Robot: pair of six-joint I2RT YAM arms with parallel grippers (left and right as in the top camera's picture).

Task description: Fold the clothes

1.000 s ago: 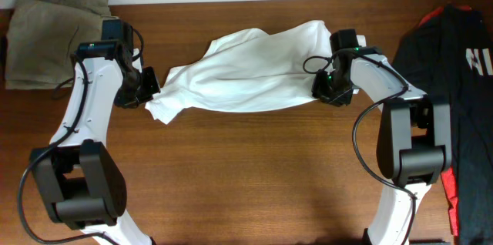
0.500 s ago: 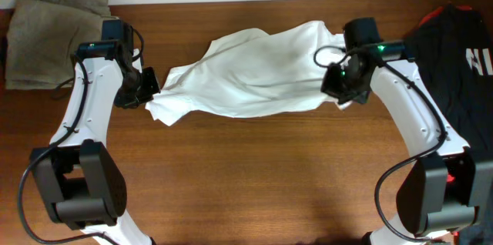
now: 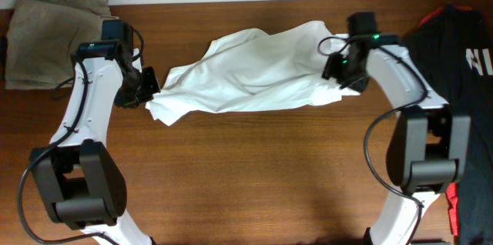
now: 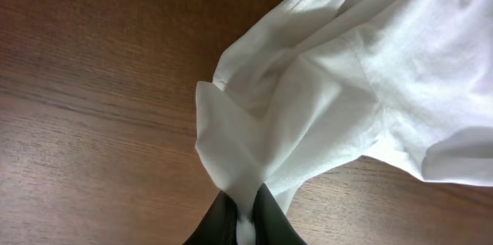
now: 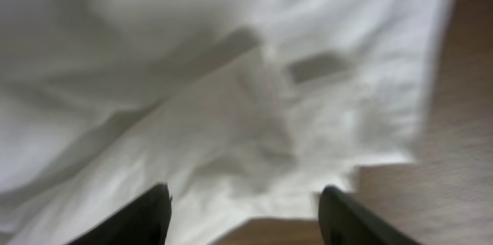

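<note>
White T-shirt (image 3: pixel 254 75) lies crumpled on the surface (image 3: pixel 254 176) between the tools: left tool (image 4: pixel 245 203) pinches its edge, right tool (image 5: pixel 245 195) gapes wide over it. A khaki garment (image 3: pixel 54 33) lies outside the left tool, a black garment (image 3: pixel 462 68) outside the right.

T-shirt (image 3: pixel 246 79): plain white, grey shadow in the creases; white too where pinched between the left fingers (image 4: pixel 223 222).
left fingers: black.
right fingers (image 5: pixel 146 214): black, blurred; white cloth between them.
table (image 3: pixel 254 176): warm brown wood, darker grain, either side of the left fingers.
folded garment (image 3: pixel 50 33): khaki-olive, plain.
black garment (image 3: pixel 454 52): red trim, white lettering.
arms (image 3: pixel 81 110): white shells, black joints; green light (image 3: pixel 377 37) on the right one.
</note>
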